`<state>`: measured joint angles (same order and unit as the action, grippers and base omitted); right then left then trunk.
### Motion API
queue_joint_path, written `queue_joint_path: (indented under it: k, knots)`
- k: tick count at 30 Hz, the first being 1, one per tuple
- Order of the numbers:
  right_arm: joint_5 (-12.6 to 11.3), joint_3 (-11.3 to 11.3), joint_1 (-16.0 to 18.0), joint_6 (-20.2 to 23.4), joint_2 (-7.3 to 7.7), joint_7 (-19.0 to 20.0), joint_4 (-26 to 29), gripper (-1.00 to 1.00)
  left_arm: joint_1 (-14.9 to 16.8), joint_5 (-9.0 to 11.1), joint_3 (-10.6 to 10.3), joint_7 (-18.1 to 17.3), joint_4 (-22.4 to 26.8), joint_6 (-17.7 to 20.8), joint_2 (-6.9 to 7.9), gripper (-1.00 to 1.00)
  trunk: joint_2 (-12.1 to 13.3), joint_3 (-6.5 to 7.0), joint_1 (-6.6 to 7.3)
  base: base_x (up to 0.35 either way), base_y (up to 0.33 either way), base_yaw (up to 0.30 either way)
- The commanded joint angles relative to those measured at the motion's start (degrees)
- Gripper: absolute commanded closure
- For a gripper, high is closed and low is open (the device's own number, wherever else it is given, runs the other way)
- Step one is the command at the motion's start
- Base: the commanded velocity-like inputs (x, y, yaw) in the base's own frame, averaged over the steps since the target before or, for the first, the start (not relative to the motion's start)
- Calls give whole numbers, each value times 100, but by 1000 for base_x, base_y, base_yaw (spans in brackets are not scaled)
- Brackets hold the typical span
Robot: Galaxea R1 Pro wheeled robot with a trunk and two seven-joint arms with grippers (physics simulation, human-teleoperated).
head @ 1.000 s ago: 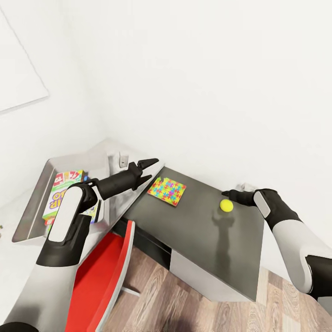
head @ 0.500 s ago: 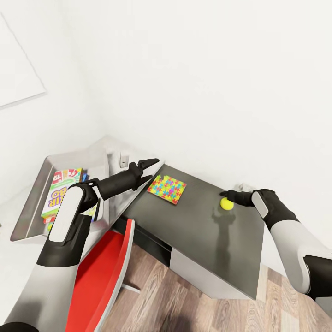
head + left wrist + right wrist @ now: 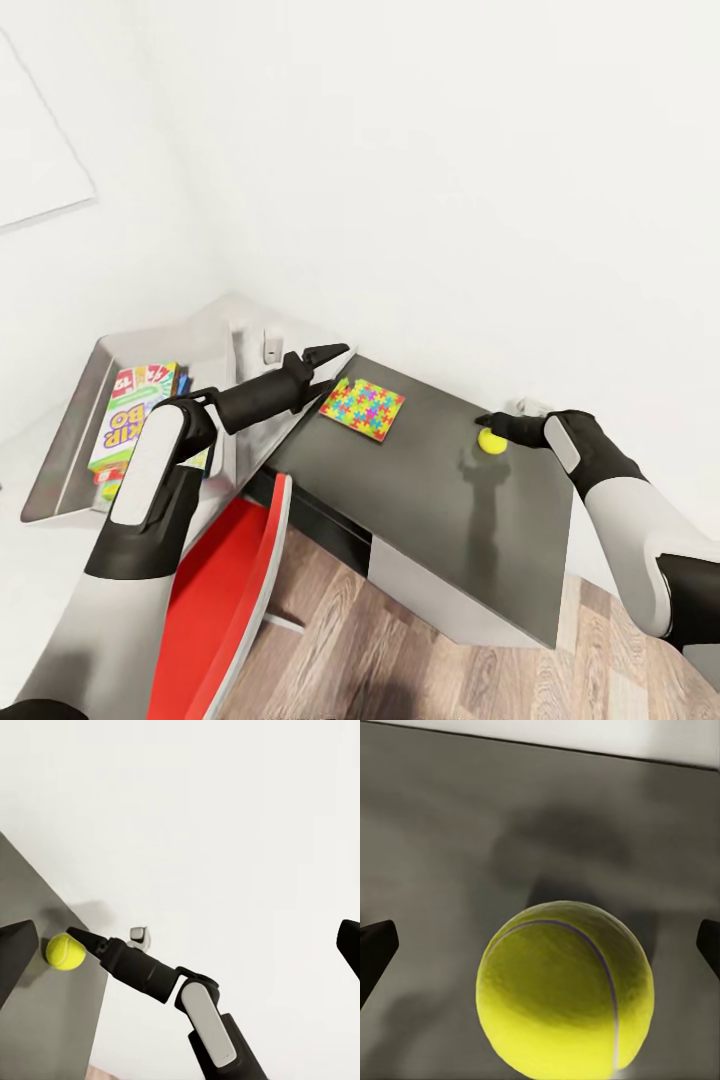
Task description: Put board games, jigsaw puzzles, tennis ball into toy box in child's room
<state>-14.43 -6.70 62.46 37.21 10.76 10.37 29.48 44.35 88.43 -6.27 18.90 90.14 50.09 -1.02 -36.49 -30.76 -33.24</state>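
The tennis ball [image 3: 491,440] lies on the dark grey part of the table [image 3: 440,520], near the wall. My right gripper [image 3: 488,428] is open and straddles it; in the right wrist view the tennis ball [image 3: 566,994] sits between the two fingertips [image 3: 376,945] without touching them. One jigsaw puzzle [image 3: 362,409] lies flat near the table's inner corner. My left gripper [image 3: 331,366] hovers open and empty beside it, above the seam between the white and dark grey parts of the table. A Skip-Bo board game [image 3: 135,415] lies inside the toy box. The left wrist view shows the tennis ball [image 3: 64,950] from across the table.
A red chair [image 3: 225,600] stands close in front of the desk, below my left arm. The white wall runs right behind the table, with small white sockets [image 3: 270,347] on it. Wood-plank floor [image 3: 420,670] lies in front.
My right gripper has settled a little closer around the tennis ball. The view has shifted slightly; the left arm has barely moved.
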Motion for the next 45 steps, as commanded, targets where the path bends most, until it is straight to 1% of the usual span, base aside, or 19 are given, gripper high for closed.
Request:
queue_joint_path:
  k: [1, 10, 16, 45]
  knots:
    - [17, -27, 3, 32, -2, 27, 5, -100, 4, 61, 3, 61, 2, 10, -6, -100, -6, -13, -1, 0, 0, 0]
    - [19, -25, 3, 32, -3, 27, 5, -100, 10, 54, 3, 62, 3, 10, -17, -100, -6, -82, -1, 0, 0, 0]
    - [24, -25, 3, 32, -3, 27, 5, -100, 12, 52, 3, 64, 5, 10, -20, -100, -6, -104, -1, 0, 0, 0]
    - [15, -31, -5, 32, -2, 24, 5, -100, -6, 51, 3, 53, 30, 10, -10, -100, -6, -116, -1, 0, 0, 0]
